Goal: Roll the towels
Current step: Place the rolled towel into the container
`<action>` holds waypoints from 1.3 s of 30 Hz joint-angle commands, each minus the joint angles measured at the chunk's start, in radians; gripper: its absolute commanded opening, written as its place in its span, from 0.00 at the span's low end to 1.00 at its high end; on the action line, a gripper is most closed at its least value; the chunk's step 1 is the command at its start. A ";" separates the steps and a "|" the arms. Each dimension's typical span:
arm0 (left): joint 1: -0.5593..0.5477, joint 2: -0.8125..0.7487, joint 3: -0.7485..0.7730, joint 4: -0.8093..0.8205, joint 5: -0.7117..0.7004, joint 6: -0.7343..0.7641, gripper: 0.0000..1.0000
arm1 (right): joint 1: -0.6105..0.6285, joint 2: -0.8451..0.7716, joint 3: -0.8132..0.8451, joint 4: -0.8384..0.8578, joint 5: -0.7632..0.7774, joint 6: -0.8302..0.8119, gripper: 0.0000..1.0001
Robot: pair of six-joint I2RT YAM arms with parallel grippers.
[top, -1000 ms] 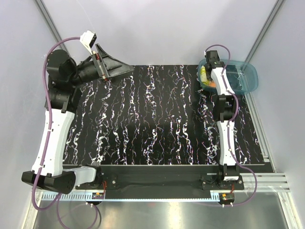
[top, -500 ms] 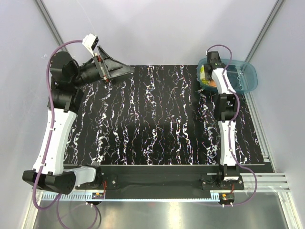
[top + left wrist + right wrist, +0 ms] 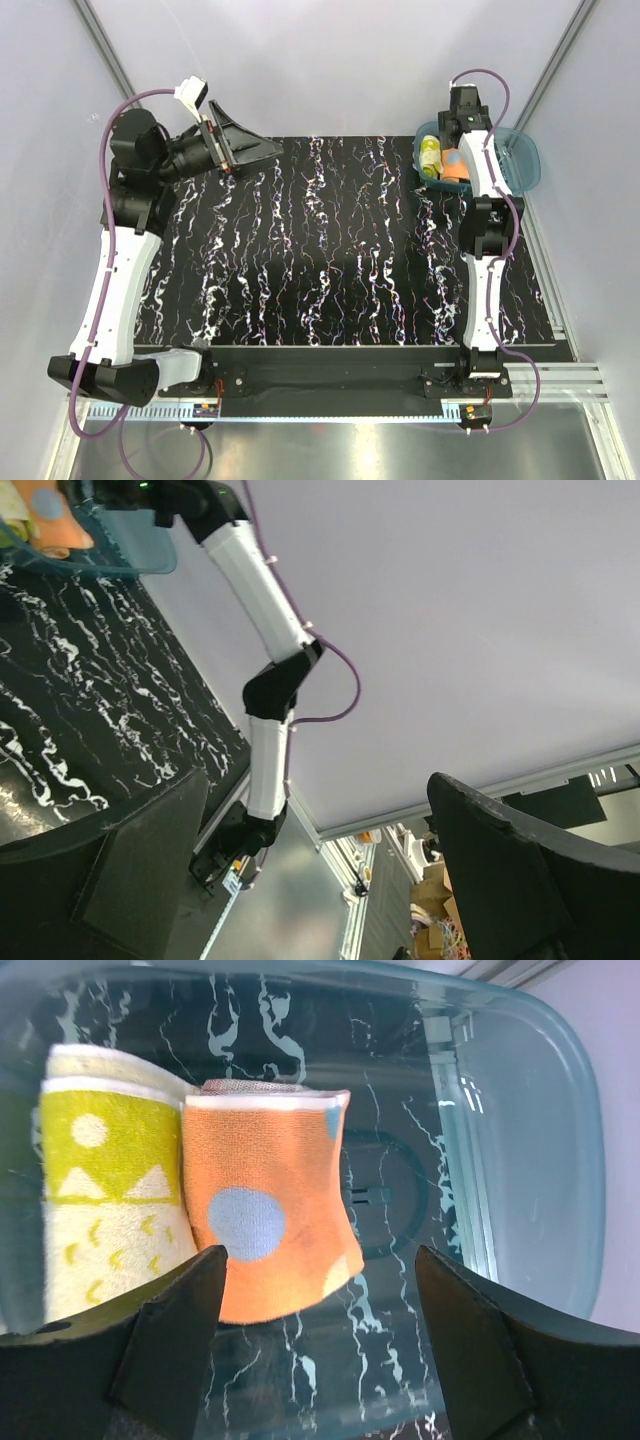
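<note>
both rolls in the bin, claws spread and empty

left claw (image 3: 315, 790) spread wide, raised over the table's (image 3: 320, 260) far left corner. far right: yellow towel (image 3: 105, 1200) and orange towel (image 3: 265, 1220) lie rolled, touching side by side, in the teal bin (image 3: 540, 1160). right claw (image 3: 320, 1260) spread above them, gripping nothing. risk: rolls look soft and unfastened, so a dipping finger could snag an edge and unwind one.

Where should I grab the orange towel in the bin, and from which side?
Grip the orange towel across its middle, coming straight down from above: the bin walls it in, likely blocking sideways approaches. The yellow towel touches one flank, so one finger probably must wedge into that seam.
</note>
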 commanded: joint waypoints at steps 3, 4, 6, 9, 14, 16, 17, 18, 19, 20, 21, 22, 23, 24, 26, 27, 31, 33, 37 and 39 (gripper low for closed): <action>0.010 0.003 -0.003 -0.094 -0.066 0.130 0.99 | 0.000 -0.149 0.003 -0.070 -0.043 0.092 0.84; 0.012 -0.007 -0.011 -0.104 -0.084 0.143 0.99 | -0.001 -0.170 -0.016 -0.079 -0.062 0.132 0.84; 0.016 -0.021 -0.037 -0.124 -0.106 0.180 0.99 | -0.001 -0.254 -0.081 -0.075 -0.112 0.166 0.84; 0.019 -0.047 -0.054 -0.183 -0.167 0.236 0.99 | 0.005 -0.395 -0.186 -0.034 -0.192 0.197 0.85; 0.024 -0.086 -0.057 -0.343 -0.308 0.397 0.99 | 0.031 -0.660 -0.472 0.057 -0.325 0.302 0.95; 0.025 -0.115 -0.069 -0.369 -0.377 0.447 0.99 | 0.040 -0.730 -0.591 0.084 -0.348 0.331 0.97; 0.025 -0.127 -0.091 -0.384 -0.403 0.462 0.99 | 0.045 -0.797 -0.626 0.089 -0.379 0.342 0.98; 0.025 -0.138 -0.103 -0.392 -0.428 0.489 0.99 | 0.049 -0.826 -0.690 0.095 -0.401 0.351 0.99; 0.027 -0.164 -0.117 -0.398 -0.492 0.505 0.99 | 0.052 -0.859 -0.719 0.106 -0.428 0.365 1.00; 0.027 -0.178 -0.141 -0.415 -0.521 0.520 0.99 | 0.057 -0.917 -0.750 0.109 -0.459 0.379 1.00; 0.027 -0.191 -0.160 -0.420 -0.553 0.552 0.99 | 0.059 -0.946 -0.814 0.115 -0.485 0.394 1.00; 0.027 -0.220 -0.177 -0.424 -0.625 0.566 0.99 | 0.060 -0.975 -0.848 0.132 -0.514 0.411 1.00; 0.027 -0.234 -0.192 -0.433 -0.664 0.586 0.99 | 0.063 -1.033 -0.881 0.140 -0.555 0.424 1.00; 0.027 -0.269 -0.239 -0.431 -0.701 0.624 0.99 | 0.065 -1.060 -0.943 0.149 -0.581 0.436 1.00; 0.027 -0.317 -0.302 -0.389 -0.828 0.648 0.99 | 0.069 -1.132 -0.996 0.170 -0.634 0.453 1.00; 0.027 -0.369 -0.369 -0.368 -0.865 0.666 0.99 | 0.071 -1.152 -1.035 0.171 -0.649 0.457 1.00; 0.027 -0.490 -0.540 -0.267 -1.014 0.718 0.99 | 0.074 -1.224 -1.111 0.157 -0.707 0.459 1.00; 0.027 -0.552 -0.604 -0.210 -1.035 0.750 0.99 | 0.075 -1.264 -1.141 0.148 -0.729 0.456 1.00; 0.027 -0.641 -0.770 -0.093 -1.057 0.790 0.99 | 0.075 -1.345 -1.212 0.183 -0.752 0.496 1.00; 0.027 -0.682 -0.893 -0.007 -1.028 0.783 0.99 | 0.077 -1.383 -1.266 0.209 -0.801 0.531 1.00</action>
